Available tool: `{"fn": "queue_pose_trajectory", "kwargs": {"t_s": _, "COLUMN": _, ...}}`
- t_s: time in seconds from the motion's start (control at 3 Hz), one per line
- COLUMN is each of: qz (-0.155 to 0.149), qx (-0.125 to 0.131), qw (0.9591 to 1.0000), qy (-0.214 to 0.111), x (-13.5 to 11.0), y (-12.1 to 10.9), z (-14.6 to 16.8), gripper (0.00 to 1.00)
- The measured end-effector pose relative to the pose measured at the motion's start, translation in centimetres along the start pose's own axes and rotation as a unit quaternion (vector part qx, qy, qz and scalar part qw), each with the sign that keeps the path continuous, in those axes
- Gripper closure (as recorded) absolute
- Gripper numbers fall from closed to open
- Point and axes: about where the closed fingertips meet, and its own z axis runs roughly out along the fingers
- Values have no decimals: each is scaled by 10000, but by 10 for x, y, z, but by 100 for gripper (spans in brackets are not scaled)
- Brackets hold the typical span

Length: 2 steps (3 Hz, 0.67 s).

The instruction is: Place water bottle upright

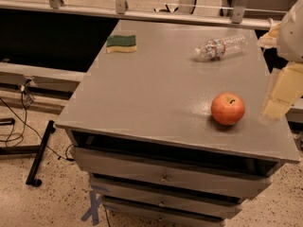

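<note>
The water bottle is a small clear ribbed bottle with a white cap and a red-white-blue label band. It lies on its side at the far right of the grey cabinet top, cap pointing left. My gripper is at the right edge of the view, beside the cabinet's right side, with pale yellow fingers pointing down. It is nearer than the bottle and to its right, apart from it, and holds nothing that I can see.
A red-orange apple sits near the front right of the top, just left of the gripper. A green and yellow sponge lies at the far left. The cabinet has drawers below. Cables lie on the floor at left.
</note>
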Motion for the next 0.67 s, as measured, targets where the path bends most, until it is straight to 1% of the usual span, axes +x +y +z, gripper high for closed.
{"fn": "queue_pose_trajectory", "kwargs": {"t_s": 0.33, "qz": 0, "qx": 0, "qw": 10000, "qy": 0, "x": 0, "y": 0, "z": 0, "gripper": 0}}
{"fn": "queue_pose_trajectory", "kwargs": {"t_s": 0.67, "qz": -11, "qx": 122, "qw": 9999, "qy": -116, "x": -3, "y": -7, "z": -1, "gripper": 0}}
